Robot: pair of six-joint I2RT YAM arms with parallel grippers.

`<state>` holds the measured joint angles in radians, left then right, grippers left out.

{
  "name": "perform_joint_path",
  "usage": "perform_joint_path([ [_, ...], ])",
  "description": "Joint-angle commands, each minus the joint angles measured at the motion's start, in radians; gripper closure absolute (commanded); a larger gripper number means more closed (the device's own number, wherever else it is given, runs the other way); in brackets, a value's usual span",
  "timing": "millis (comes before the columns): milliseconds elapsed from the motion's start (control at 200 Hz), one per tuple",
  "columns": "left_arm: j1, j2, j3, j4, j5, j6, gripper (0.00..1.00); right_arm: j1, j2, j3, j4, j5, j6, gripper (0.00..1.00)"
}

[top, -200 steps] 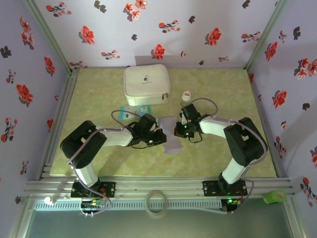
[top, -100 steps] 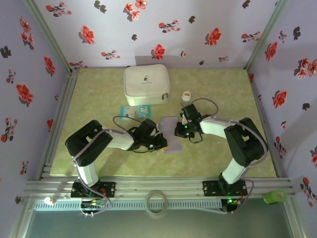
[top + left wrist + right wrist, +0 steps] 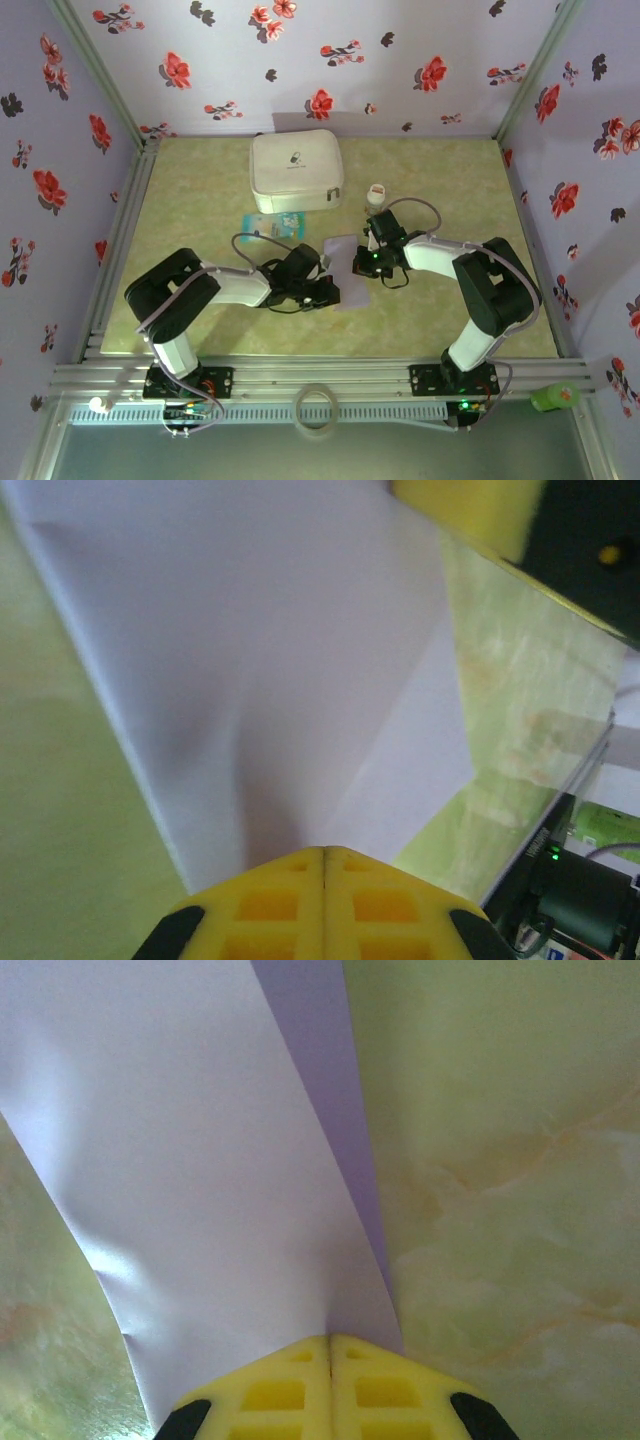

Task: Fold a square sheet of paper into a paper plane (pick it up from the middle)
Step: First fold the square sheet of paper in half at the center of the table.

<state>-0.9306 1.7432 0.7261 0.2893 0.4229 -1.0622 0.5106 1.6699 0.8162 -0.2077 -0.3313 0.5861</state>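
1. left gripper [image 3: 330, 293] and right gripper [image 3: 360, 265] each pinch the square sheet of paper [image 3: 346, 274] mid-table, from opposite edges.
2. teal packet [image 3: 274, 224], white zip case [image 3: 295, 172] and small white jar [image 3: 375, 196] sit beyond it, apart.
3. green marbled table [image 3: 190, 210]; lavender floral walls [image 3: 240, 60].

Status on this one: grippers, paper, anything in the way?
Left gripper shut on lavender paper. Right gripper likewise. Teal packet lies apart, not obstructing.

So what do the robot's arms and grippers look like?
The left arm and right arm each have chunky black joints with smooth white tubes between. A thin grey cable loops near each wrist. The left gripper and right gripper are bright yellow with little square pockets and black corners. A tiny green light glows on the right wrist.
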Motion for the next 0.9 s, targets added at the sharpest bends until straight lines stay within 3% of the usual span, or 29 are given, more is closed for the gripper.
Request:
perform_joint_path([
  [0,-0.002,0.012,-0.019,0.084,0.02,-0.022,0.98,-0.014,0.02,-0.042,-0.095,0.107,0.008,1.0],
  [365,-0.002,0.021,-0.069,0.015,-0.001,-0.027,0.98,-0.014,0.022,-0.045,-0.094,0.107,0.008,1.0],
  [895,-0.021,-0.159,-0.1,-0.087,-0.032,0.04,0.98,-0.018,0.034,-0.035,-0.097,0.1,-0.002,1.0],
])
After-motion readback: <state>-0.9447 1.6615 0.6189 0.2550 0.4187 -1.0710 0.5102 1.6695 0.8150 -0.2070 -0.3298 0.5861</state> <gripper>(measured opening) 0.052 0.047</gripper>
